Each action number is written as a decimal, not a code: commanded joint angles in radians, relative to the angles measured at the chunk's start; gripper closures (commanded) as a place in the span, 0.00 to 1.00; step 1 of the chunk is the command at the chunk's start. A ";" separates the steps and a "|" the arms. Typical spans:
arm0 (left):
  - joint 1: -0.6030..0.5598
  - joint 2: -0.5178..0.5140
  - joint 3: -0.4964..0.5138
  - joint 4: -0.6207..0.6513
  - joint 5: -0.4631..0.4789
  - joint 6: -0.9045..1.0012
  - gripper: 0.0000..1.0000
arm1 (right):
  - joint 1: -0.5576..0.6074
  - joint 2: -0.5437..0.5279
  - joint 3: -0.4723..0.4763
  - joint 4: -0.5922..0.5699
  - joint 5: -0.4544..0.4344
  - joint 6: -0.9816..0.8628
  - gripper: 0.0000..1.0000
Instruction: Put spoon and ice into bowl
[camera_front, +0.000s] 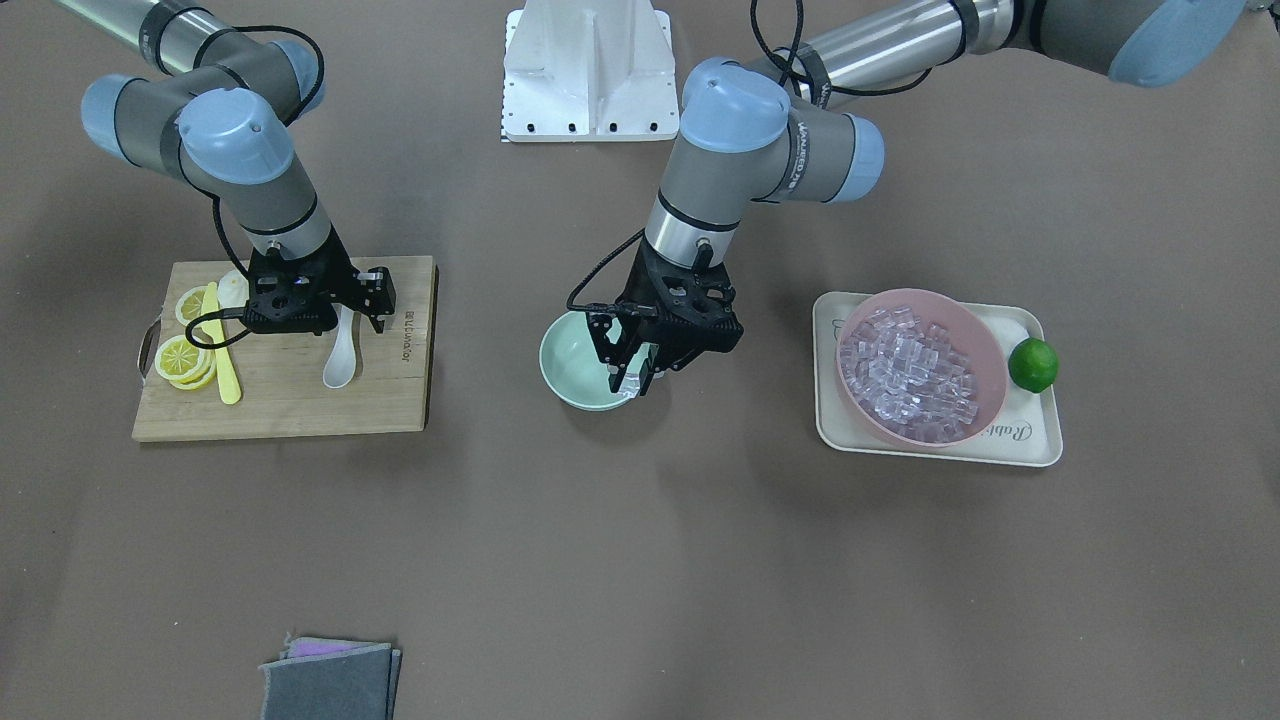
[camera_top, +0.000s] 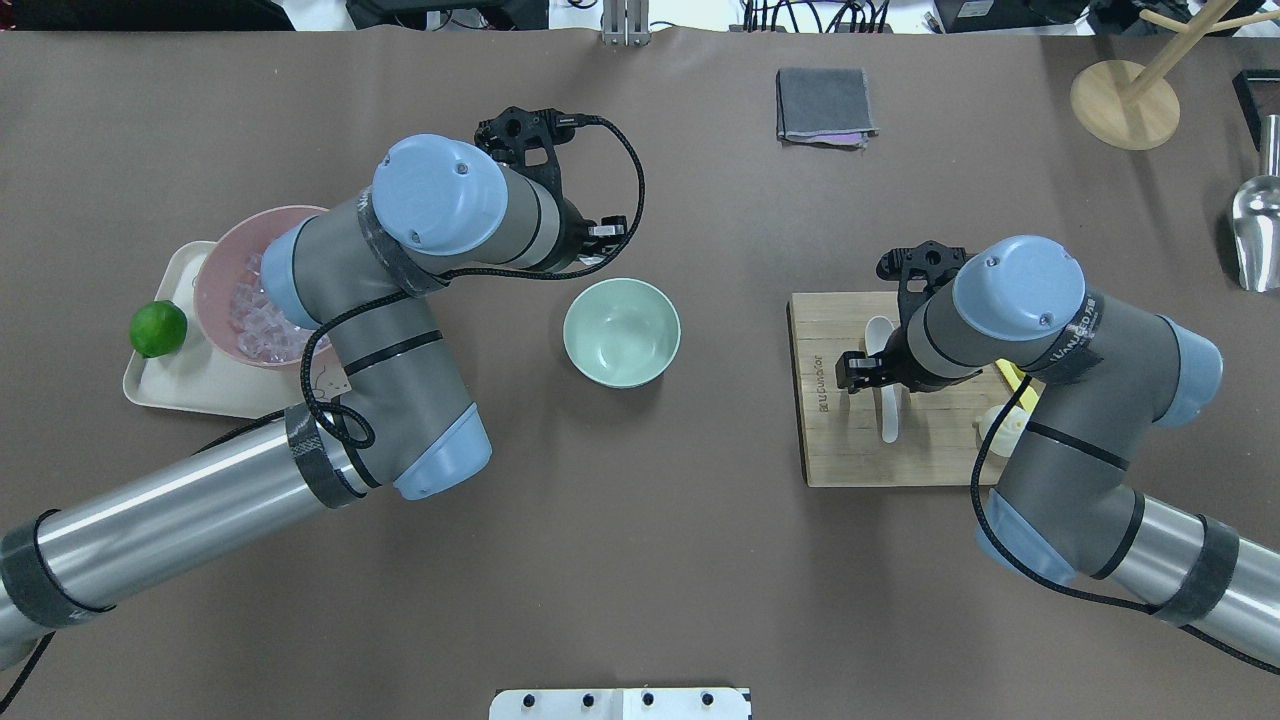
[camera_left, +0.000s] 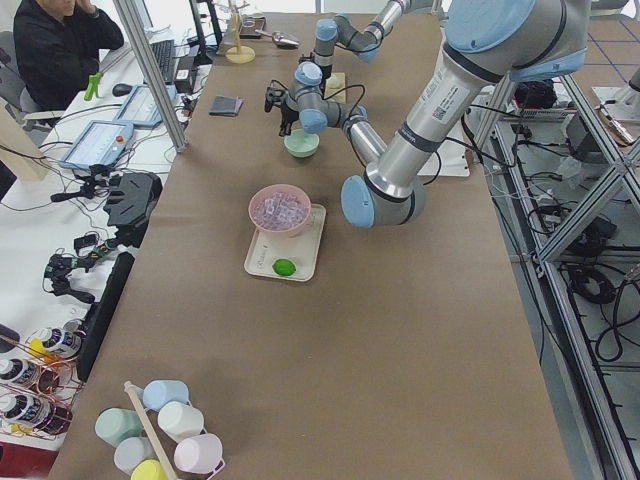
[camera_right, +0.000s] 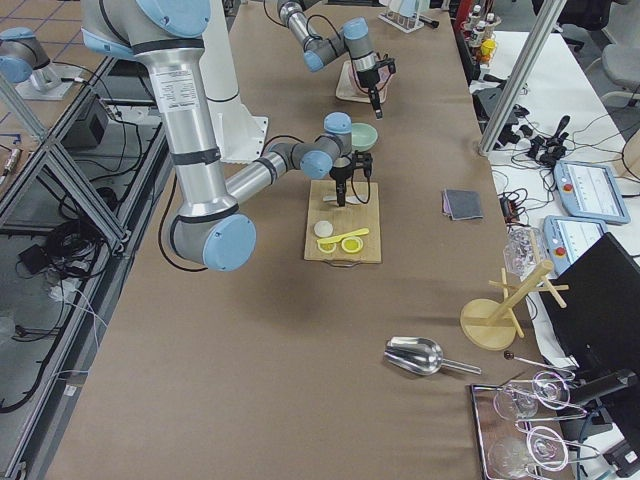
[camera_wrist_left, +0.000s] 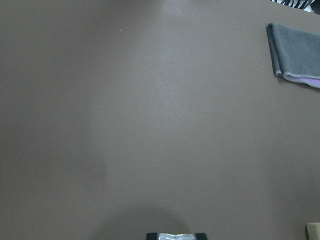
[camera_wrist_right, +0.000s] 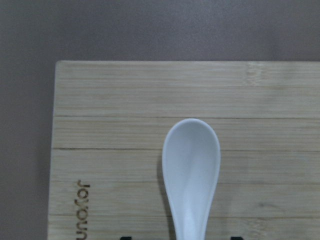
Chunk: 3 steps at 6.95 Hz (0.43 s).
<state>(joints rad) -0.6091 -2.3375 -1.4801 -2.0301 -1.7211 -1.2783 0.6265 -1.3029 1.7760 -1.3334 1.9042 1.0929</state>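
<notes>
The mint-green bowl stands empty mid-table, also in the overhead view. My left gripper hangs over the bowl's rim, shut on one clear ice cube. The rest of the ice lies heaped in a pink bowl. The white spoon lies on a wooden cutting board; its scoop is near the middle of the right wrist view. My right gripper is low over the spoon's handle, open, with a fingertip on each side and a gap to the handle.
The pink bowl sits on a cream tray with a lime. Lemon slices and a yellow plastic knife lie on the board. A folded grey cloth lies at the table's edge opposite the robot's base. The robot's white base stands behind the bowl.
</notes>
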 joint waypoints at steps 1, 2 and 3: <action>0.000 0.000 0.006 -0.010 0.000 0.001 1.00 | 0.001 0.001 -0.001 -0.001 0.003 -0.001 0.84; 0.000 0.001 0.006 -0.010 0.000 0.001 1.00 | 0.002 -0.003 -0.003 0.002 0.006 -0.002 1.00; 0.000 0.000 0.006 -0.010 0.000 0.001 1.00 | 0.005 -0.004 0.005 0.003 0.009 -0.002 1.00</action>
<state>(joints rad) -0.6090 -2.3370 -1.4745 -2.0398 -1.7211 -1.2778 0.6292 -1.3046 1.7753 -1.3320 1.9092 1.0912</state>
